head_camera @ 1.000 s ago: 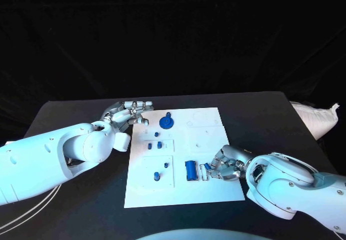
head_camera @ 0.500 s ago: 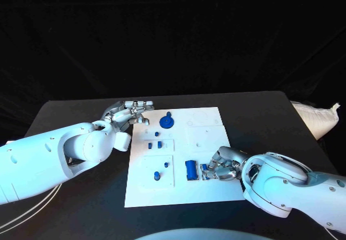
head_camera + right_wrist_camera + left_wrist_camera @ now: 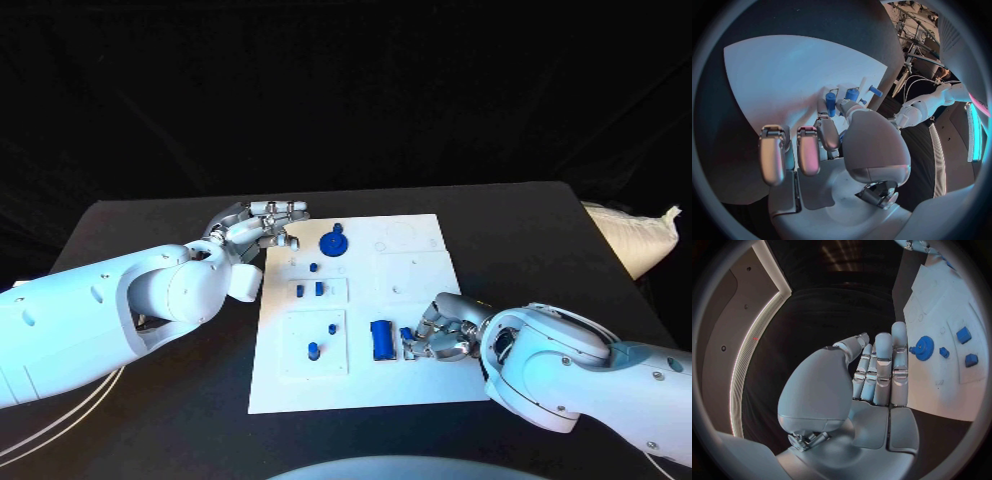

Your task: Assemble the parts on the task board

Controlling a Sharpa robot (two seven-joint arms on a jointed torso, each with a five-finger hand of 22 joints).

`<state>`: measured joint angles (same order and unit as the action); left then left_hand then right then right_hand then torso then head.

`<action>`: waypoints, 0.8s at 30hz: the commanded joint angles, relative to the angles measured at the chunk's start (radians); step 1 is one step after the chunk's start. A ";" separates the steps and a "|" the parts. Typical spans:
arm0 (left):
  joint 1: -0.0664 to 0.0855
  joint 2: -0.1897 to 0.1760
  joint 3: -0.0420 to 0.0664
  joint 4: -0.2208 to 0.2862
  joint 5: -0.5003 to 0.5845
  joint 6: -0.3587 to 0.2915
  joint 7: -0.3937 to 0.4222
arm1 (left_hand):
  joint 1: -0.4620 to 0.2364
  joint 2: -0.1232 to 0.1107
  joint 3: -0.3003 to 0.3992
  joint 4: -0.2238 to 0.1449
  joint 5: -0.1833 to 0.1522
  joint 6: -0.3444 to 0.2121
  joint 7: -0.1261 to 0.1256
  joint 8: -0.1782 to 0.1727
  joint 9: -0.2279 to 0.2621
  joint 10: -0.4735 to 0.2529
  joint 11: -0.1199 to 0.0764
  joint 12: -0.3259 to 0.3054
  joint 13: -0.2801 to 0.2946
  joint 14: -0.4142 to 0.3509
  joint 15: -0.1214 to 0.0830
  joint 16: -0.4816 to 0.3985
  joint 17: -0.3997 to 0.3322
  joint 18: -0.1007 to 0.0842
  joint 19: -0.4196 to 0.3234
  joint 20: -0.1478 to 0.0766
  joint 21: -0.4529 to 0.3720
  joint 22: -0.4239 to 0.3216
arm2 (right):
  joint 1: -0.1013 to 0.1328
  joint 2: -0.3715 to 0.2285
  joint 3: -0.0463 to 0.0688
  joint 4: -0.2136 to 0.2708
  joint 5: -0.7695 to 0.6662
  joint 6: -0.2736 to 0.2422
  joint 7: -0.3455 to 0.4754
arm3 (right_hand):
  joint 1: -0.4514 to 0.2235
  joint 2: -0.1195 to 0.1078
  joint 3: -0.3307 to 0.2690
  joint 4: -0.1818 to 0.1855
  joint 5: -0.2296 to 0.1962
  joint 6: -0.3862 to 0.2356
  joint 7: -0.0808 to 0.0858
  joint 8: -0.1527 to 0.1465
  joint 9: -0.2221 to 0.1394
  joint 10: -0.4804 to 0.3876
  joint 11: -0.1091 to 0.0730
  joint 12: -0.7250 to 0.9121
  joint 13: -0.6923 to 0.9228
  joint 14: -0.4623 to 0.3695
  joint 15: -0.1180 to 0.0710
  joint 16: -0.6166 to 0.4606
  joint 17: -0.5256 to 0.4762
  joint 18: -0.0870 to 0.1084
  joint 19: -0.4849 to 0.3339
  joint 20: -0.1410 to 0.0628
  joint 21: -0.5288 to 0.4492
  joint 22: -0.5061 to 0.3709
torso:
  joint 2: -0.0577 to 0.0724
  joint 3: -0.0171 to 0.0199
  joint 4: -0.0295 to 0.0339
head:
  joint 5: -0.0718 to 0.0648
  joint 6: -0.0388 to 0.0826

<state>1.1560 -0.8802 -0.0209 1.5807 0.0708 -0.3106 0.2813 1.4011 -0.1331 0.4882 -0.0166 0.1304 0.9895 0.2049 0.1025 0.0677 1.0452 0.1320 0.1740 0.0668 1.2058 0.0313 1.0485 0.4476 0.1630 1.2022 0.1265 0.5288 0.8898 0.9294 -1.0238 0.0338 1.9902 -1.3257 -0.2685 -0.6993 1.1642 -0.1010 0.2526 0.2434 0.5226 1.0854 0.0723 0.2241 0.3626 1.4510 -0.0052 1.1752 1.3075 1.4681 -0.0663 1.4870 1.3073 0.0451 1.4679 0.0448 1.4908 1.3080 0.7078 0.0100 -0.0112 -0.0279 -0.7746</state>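
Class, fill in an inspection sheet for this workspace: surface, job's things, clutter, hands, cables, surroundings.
Surface: black table, task board lying in the middle.
Job's things: blue gear at the board's far end; small blue parts mid-board; long blue block beside the right hand.
Clutter: white bag at the table's right edge.
Hands: left hand at the board's far left corner, fingers straight together, holding nothing; right hand curled at a small blue piece, grip unclear.
Cables: white cables under the left arm.
Surroundings: dark backdrop.
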 commanded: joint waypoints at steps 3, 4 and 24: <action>0.000 0.001 0.001 0.003 -0.003 0.019 0.004 | -0.008 0.001 0.000 -0.007 -0.001 -0.007 0.002 0.004 0.000 -0.006 0.000 0.006 0.000 -0.007 0.002 0.003 -0.001 0.019 -0.005 -0.001 0.000 0.002 | -0.003 0.005 -0.002 0.001 -0.010 0.023 -0.002 | -0.046 -0.003 -0.054 0.033 -0.041 0.011 0.000 -0.006 0.001 0.006 -0.001 0.003 0.037 0.073 -0.003 0.005 0.107 -0.016 0.027 -0.002 0.002 0.158 | 0.000 -0.0001 -0.0001 | 0.000 0.001; 0.000 0.001 0.001 0.003 -0.003 0.018 0.004 | -0.008 0.001 0.000 -0.007 -0.001 -0.007 0.002 0.004 0.000 -0.006 0.000 0.006 0.000 -0.007 0.002 0.003 -0.001 0.019 -0.005 -0.001 0.000 0.002 | -0.003 0.005 -0.002 0.001 -0.012 0.022 -0.002 | -0.055 -0.002 -0.066 0.040 -0.067 0.012 -0.001 -0.007 0.001 0.006 -0.001 0.003 0.037 0.073 -0.003 0.005 0.107 -0.016 0.027 -0.002 0.003 0.158 | 0.000 0.0000 0.0000 | 0.000 0.000; 0.000 0.002 0.001 0.000 -0.003 0.020 0.004 | -0.009 0.001 0.000 -0.007 -0.001 -0.008 0.002 0.005 0.000 -0.007 0.000 0.007 0.000 -0.007 0.002 0.003 -0.001 0.019 -0.005 0.000 0.001 0.002 | -0.003 -0.046 -0.001 0.033 -0.049 0.005 0.018 | -0.068 0.043 -0.216 0.039 -0.231 0.018 -0.005 -0.021 0.011 0.009 -0.004 0.008 0.046 0.074 -0.006 0.005 0.110 -0.016 0.028 -0.004 0.002 0.160 | -0.001 0.0007 -0.0008 | -0.003 0.001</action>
<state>1.1560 -0.8801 -0.0209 1.5797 0.0708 -0.3096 0.2805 1.4011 -0.1331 0.4882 -0.0166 0.1303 0.9895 0.2049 0.1025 0.0677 1.0452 0.1320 0.1740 0.0668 1.2063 0.0319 1.0485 0.4477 0.1630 1.2022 0.1265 0.5288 0.8905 0.9278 -1.0678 0.0328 2.0206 -1.3511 -0.2690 -0.6945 1.0819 -0.0582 0.0395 0.2839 0.2886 1.0972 0.0676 0.2082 0.3730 1.4546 -0.0087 1.1790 1.3073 1.4681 -0.0663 1.4870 1.3081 0.0451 1.4679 0.0448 1.4908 1.3077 0.7069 0.0109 -0.0123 -0.0283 -0.7742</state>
